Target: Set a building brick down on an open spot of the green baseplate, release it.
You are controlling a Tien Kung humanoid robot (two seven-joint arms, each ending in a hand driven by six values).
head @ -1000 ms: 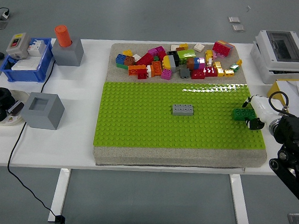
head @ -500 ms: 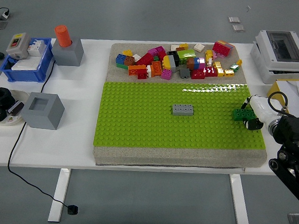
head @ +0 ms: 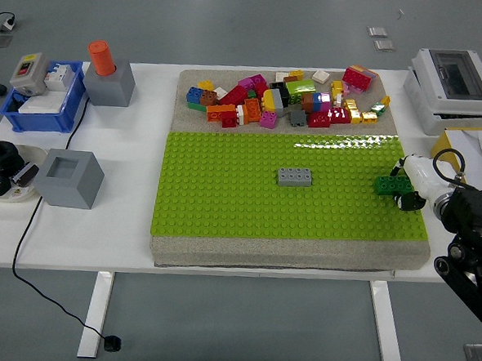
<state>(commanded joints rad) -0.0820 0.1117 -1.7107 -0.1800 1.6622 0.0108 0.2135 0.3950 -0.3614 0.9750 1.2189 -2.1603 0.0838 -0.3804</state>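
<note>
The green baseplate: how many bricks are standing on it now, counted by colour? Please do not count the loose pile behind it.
Grey brick, near the middle of the green baseplate: 1
Dark green brick, at the right edge, in the right hand: 1
Total: 2

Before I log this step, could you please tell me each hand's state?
Left hand: not in view.
Right hand: closed on the green brick, at the baseplate.
</note>
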